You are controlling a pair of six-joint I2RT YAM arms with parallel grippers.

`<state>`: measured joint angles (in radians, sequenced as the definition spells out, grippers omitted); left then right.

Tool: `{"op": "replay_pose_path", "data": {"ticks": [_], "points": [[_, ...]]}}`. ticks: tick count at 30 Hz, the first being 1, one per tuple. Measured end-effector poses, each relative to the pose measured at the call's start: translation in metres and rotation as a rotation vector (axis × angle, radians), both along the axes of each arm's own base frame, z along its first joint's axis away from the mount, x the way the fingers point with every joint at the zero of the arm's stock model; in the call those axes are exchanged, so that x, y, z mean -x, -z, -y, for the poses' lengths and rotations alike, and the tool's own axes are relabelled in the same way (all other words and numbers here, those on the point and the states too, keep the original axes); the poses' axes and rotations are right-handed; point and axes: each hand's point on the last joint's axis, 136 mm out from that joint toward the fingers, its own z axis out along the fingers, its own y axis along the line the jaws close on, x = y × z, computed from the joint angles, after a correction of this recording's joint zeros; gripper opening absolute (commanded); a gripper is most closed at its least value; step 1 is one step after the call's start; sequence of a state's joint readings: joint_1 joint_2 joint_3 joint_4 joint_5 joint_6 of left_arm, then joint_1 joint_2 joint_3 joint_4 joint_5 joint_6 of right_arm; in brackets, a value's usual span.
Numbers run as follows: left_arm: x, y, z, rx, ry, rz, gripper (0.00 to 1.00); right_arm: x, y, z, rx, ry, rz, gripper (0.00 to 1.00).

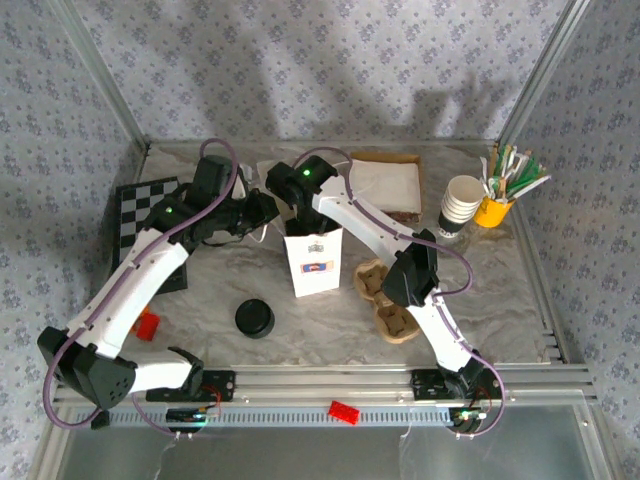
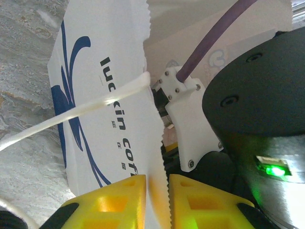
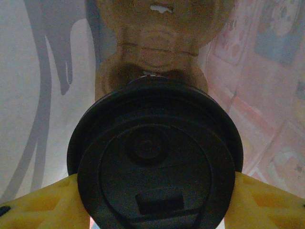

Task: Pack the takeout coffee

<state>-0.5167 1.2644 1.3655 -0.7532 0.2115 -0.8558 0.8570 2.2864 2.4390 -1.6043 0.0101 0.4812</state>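
- Black-lidded takeout coffee (image 3: 155, 162), a small paper cup, sits between the yellow fingers (image 3: 38, 210) of the right jaws, which are closed on it from either side. It appears to hang inside the mouth of the white paper bag with blue print (image 1: 315, 262), above a brown moulded cardboard shape (image 3: 159, 33) at the bag's bottom.
- Lowering the cup into the bag looks like the step in hand. It goes best straight down, with the cup upright, centred over the brown hollow and clear of the paper walls, and released only once seated.
- Left jaws are nearly shut, pinching the bag's serrated top edge (image 2: 145, 124) beside the white cord handle (image 2: 71, 112). A firm hold there is what holds the mouth wide and the bag from tipping.
- Right arm (image 1: 365, 225) reaches from its base across the bench (image 1: 330, 335). Its elbow bends above a brown cardboard cup carrier (image 1: 385, 300), and its wrist turns down over the bag.
- Left arm (image 1: 140, 275) stretches diagonally to the bag's left rim.
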Motion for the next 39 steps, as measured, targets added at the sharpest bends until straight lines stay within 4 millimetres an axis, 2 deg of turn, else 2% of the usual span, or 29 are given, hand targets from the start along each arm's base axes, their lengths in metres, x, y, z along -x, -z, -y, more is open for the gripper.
{"op": "replay_pose_path", "data": {"ticks": [9, 18, 39], "points": [[0.000, 0.001, 0.001, -0.001, 0.004, 0.000, 0.15, 0.004, -0.001, -0.003, -0.019, -0.004, -0.017, 0.61], [0.000, 0.001, 0.001, -0.004, 0.011, 0.002, 0.14, 0.001, 0.010, -0.002, -0.019, -0.002, -0.033, 0.61], [0.001, 0.001, 0.001, -0.005, 0.011, -0.001, 0.15, 0.000, 0.016, 0.000, -0.033, 0.005, -0.030, 0.61]]}}
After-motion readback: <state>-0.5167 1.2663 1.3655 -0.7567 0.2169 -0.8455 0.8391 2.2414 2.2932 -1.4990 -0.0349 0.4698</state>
